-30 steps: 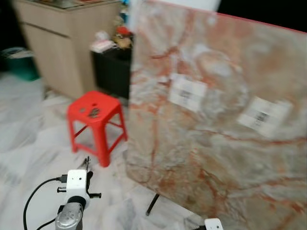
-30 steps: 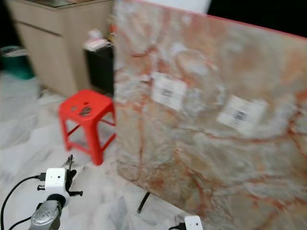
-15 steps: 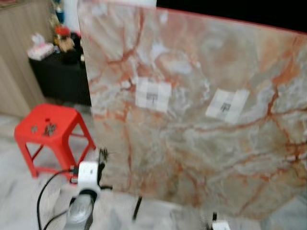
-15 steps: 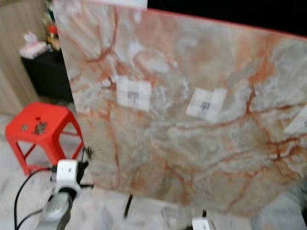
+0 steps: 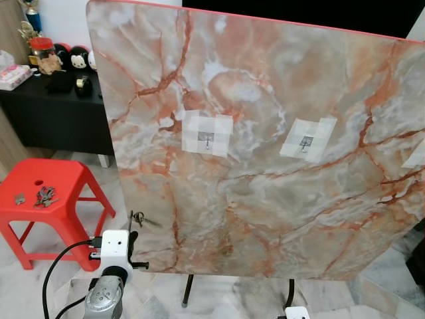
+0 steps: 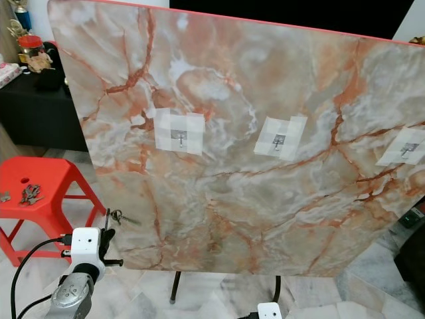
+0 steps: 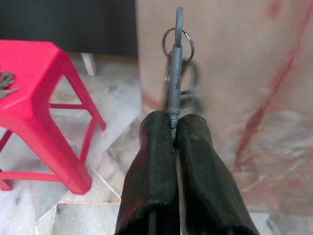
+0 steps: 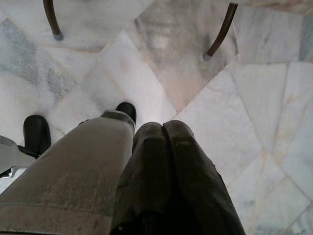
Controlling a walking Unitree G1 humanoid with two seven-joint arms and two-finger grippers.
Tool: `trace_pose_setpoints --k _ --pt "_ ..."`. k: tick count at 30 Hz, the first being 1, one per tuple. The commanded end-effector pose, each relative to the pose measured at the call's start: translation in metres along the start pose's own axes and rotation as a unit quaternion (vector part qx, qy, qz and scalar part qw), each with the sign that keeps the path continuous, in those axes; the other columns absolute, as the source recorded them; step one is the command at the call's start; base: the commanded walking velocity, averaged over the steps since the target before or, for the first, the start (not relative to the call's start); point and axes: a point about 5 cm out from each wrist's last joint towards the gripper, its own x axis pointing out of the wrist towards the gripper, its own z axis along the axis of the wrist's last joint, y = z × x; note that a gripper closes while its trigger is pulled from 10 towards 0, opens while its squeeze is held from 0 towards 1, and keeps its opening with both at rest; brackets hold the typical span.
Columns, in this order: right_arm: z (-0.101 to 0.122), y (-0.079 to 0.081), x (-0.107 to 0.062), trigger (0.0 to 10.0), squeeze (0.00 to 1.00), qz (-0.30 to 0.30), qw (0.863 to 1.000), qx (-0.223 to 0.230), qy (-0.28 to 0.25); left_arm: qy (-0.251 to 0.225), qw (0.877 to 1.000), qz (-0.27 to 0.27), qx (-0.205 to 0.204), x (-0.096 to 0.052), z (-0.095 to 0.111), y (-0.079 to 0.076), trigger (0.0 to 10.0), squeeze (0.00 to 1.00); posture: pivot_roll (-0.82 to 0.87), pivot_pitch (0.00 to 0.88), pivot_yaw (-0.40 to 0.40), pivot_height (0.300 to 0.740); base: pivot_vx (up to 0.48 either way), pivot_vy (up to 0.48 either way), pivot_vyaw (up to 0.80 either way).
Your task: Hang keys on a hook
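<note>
Red stool (image 5: 50, 199) and black cabinet (image 5: 56, 113) on pale marble floor (image 8: 161, 83).

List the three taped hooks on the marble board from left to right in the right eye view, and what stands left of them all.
Red stool → first hook → second hook → third hook.

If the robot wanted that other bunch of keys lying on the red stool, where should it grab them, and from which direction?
Probably from straight above. The spare keys lie flat on the top of the red stool, near its middle, so there is no side to get under. Pinching the raised cluster where the keys bunch together looks best. The left gripper is already shut on its own key bunch.
</note>
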Motion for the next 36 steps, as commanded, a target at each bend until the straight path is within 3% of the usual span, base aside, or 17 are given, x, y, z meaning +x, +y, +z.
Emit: trace_pose_setpoints --k 1,20,27,36 --pt "0.002 -0.004 0.0 10.0 0.0 -0.007 1.0 0.006 -0.007 -0.007 1.0 -0.008 0.004 -0.001 0.002 -0.003 10.0 0.0 0.03 0.0 -0.091 0.74 0.0 0.307 0.0" --pt "0.004 -0.002 0.0 10.0 0.0 -0.012 1.0 0.019 -0.011 -0.01 1.0 -0.017 0.01 0.001 0.006 -0.003 10.0 0.0 0.04 0.0 -0.063 0.74 0.0 0.31 0.0" --pt "0.006 0.005 0.001 10.0 0.0 -0.017 0.998 0.061 -0.022 -0.02 0.999 -0.042 0.022 0.005 0.016 -0.005 10.0 0.0 0.05 0.0 -0.005 0.74 0.0 0.309 0.0" --pt "0.005 0.013 0.001 10.0 0.0 -0.013 0.996 0.085 -0.02 -0.032 0.997 -0.054 0.036 0.008 0.025 -0.005 10.0 0.0 0.06 0.0 0.002 0.74 0.0 0.199 0.0"
